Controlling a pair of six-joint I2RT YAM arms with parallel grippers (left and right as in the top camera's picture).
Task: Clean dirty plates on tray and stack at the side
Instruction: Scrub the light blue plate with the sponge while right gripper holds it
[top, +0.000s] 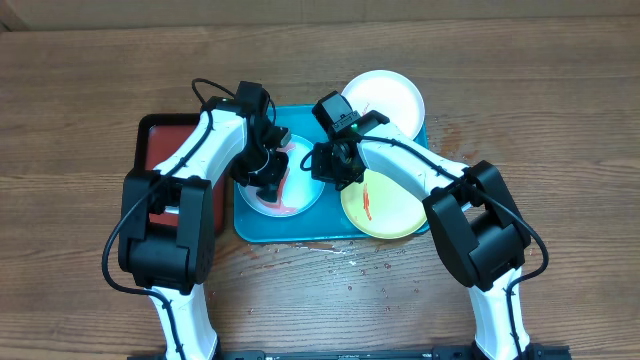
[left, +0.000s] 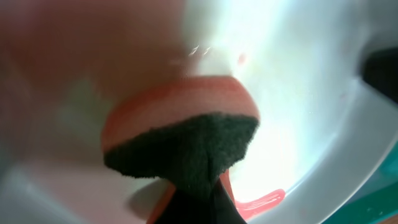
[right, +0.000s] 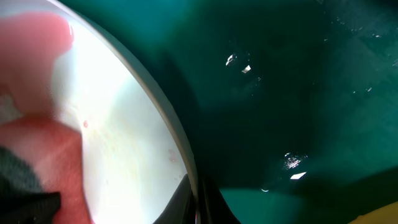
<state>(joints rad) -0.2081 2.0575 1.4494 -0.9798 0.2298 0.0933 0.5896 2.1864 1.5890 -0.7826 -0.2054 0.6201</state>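
While the left jaws are clamped shut on an orange sponge (left: 186, 124) with a dark green scouring face, that sponge is pressed onto the pale blue plate (top: 305, 195) directly beneath them. So plate one is mid-scrub, not finished.

- Red smear (top: 290, 178) covers much of the plate floor just beside the left jaws. In the left wrist view it looks thinned to a pink film with one thicker red streak near the rim.
- Right jaws are closed. In the right wrist view the pale blue plate's rim runs straight in between them, so they appear to be pinching it to steady the plate. The contact itself is half hidden.
- Pale green plate (top: 395, 215) sits on the far side of the right jaws from the sponge. It has an orange smear (top: 367, 203) and looks untouched.
- White plate (top: 390, 95) lies beyond the right jaws at the tray's far corner. It shows a small red smear from above, and any fine residue is too small to tell.
- All three plates are on the turquoise tray (top: 300, 230). Nothing is stacked at the side yet.
- Dark red tray (top: 165, 135) sits on the surface (top: 80, 100), outboard of the left jaws.

Judgement: early stage. One plate is partly cleaned. Left to do: finish it, scrub the green one and the white one, then stack all three.
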